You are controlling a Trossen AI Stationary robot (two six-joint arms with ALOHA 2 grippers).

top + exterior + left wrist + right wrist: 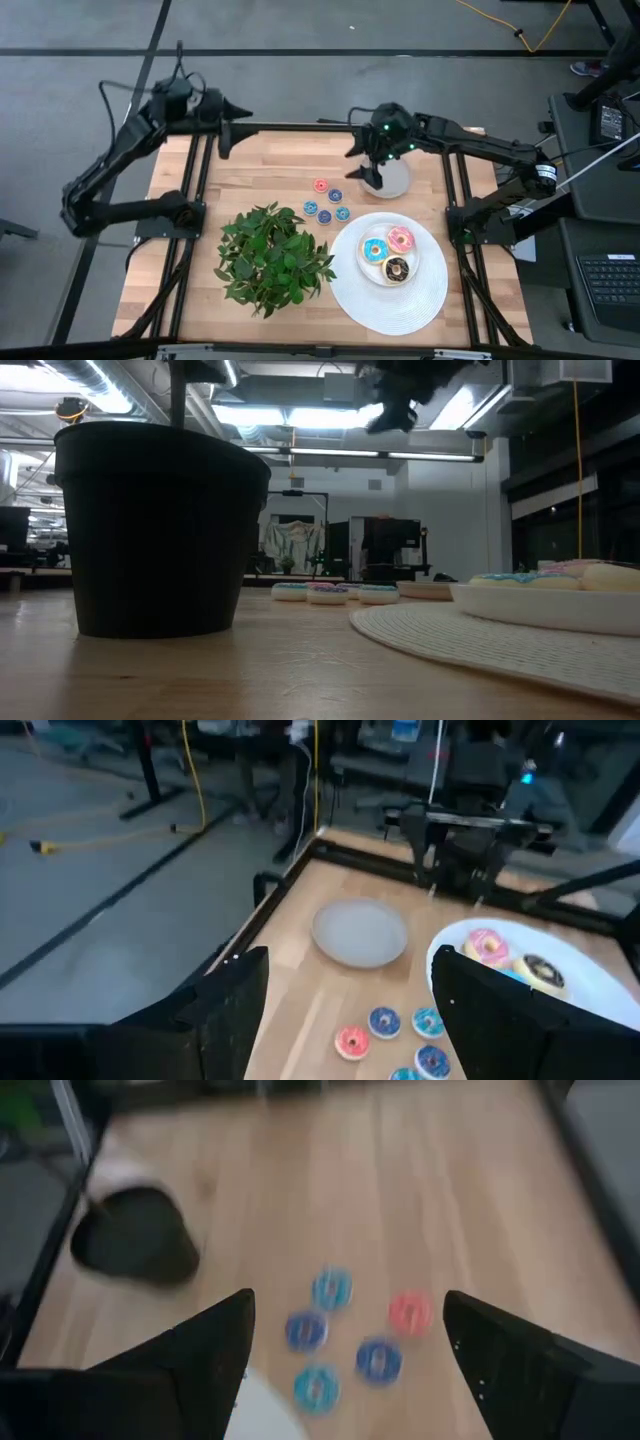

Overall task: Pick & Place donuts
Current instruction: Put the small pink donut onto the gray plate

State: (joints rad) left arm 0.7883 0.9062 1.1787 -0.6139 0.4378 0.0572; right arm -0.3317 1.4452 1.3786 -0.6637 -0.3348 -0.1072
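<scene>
Three ring donuts, light blue, pink and dark brown, lie on a small white plate. Several tiny blue and red rings lie flat on the wood beyond it; they also show in the right wrist view and the left wrist view. My right gripper hangs open in the air over the left edge of the round grey dish, just beyond the tiny rings. My left gripper is moving, open, above the table's far left corner.
A leafy plant in a black pot stands left of the plate. The plate rests on a round white woven mat. The grey dish lies near the far edge. Bare wood shows along the table's left side and between rings and far edge.
</scene>
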